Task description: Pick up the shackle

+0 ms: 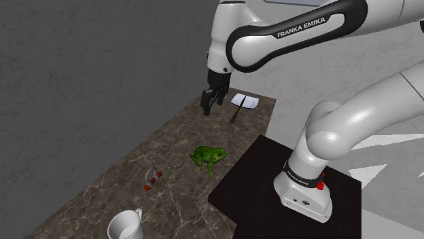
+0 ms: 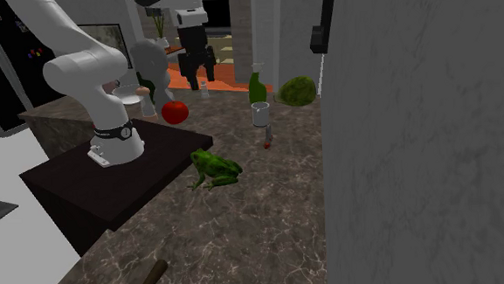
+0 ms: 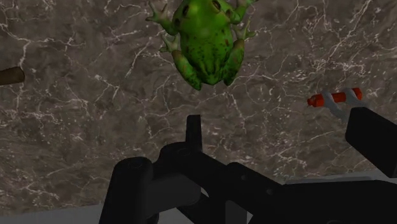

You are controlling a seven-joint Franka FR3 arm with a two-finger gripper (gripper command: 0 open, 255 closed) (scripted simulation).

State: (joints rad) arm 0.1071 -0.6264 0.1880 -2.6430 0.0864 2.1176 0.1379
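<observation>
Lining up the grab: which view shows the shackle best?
The wrist view: the shackle is close, red-ended pin and grey bow distinct. The shoulder view shows the shackle small; the second exterior view, the shackle as a speck.

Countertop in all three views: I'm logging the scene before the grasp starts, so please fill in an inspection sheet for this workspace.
Surface: brown marbled countertop; dark stand bearing the arm.
Job's things: shackle, grey with red pin ends, lying on the countertop between frog and mug, untouched.
Clutter: green frog; white mug; white flat thing with a dark handle at the far end.
Grippers: gripper raised above the far end, away from the shackle, fingers open, holding nothing.
Cables: nothing seen.
Surroundings: grey wall along the countertop.
</observation>
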